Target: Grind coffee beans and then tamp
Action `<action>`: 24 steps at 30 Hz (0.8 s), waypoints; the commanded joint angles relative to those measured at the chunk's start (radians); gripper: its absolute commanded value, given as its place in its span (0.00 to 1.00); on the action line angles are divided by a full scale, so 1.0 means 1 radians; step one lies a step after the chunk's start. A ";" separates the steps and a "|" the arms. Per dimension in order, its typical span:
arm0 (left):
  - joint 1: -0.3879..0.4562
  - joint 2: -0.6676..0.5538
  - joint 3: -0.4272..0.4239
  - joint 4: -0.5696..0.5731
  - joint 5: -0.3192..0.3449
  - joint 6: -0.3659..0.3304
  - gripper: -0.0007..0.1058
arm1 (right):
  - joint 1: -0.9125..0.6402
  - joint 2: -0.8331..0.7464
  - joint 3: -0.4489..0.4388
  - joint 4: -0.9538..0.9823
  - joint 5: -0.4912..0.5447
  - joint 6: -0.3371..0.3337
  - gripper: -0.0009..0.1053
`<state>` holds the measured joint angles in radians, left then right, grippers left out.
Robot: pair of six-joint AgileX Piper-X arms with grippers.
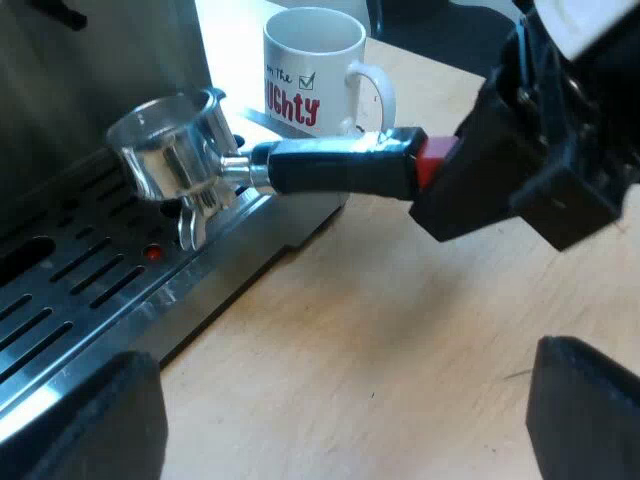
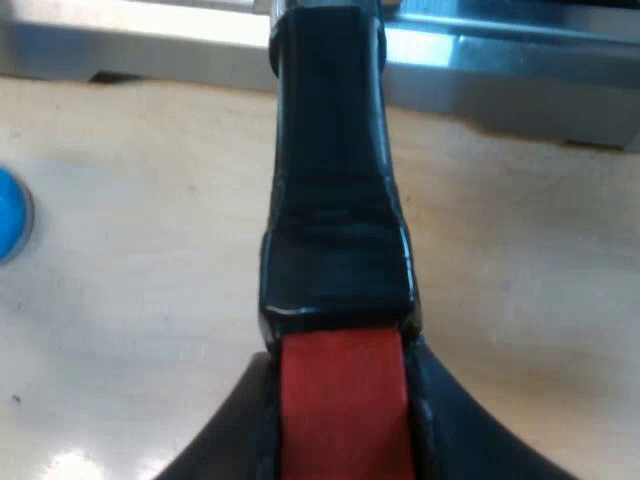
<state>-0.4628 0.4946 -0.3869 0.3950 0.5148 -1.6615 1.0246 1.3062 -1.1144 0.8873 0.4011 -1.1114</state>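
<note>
The right pincer (image 2: pixel 342 385) pinched the holder (image 1: pixel 330 165) by its red end, basket over the drip tray (image 1: pixel 80 270) — left pincer (image 1: pixel 340 410) spread, empty — so far-out a grip might let it sag.

**Cut-offs, occlusions, unreadables**

Espresso machine (image 1: pixel 100 60): only the drip grate (image 1: pixel 90 270) and a bit of the front panel show, the rest runs off frame.

Mug (image 1: pixel 315 60), about 2 o'clock from the holder (image 1: pixel 190 150) basket: its base is hidden behind the handle. The print is partly covered and wraps out of sight, so it can't be read whole.

Red end (image 1: pixel 432 165): mostly swallowed by the right gripper (image 1: pixel 440 175), and the contact surfaces are not visible.

Left gripper (image 1: pixel 335 420): only blurred fingertips (image 1: pixel 585 410), cut by the edge.

Right wrist view, taking the red end as 6 o'clock: the basket at 12 is cut off. The tamper (image 2: pixel 8 215) is just a blue sliver.
</note>
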 commanded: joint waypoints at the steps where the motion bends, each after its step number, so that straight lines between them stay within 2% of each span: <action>1: -0.003 -0.002 -0.002 -0.012 0.015 0.003 0.73 | 0.018 -0.032 -0.010 -0.010 0.074 0.003 0.01; 6: -0.003 -0.002 -0.002 -0.012 0.015 0.003 0.73 | 0.031 -0.046 -0.010 -0.006 0.086 0.036 0.01; 18: -0.003 -0.002 -0.002 -0.012 0.017 0.003 0.73 | 0.111 -0.143 -0.010 0.043 0.204 0.038 0.01; 24: -0.003 -0.002 -0.002 -0.012 0.061 0.001 0.73 | 0.158 -0.175 -0.010 0.106 0.242 0.068 0.01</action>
<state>-0.4628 0.4946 -0.3869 0.3950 0.5557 -1.6615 1.1792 1.1502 -1.1125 0.9939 0.5832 -1.0474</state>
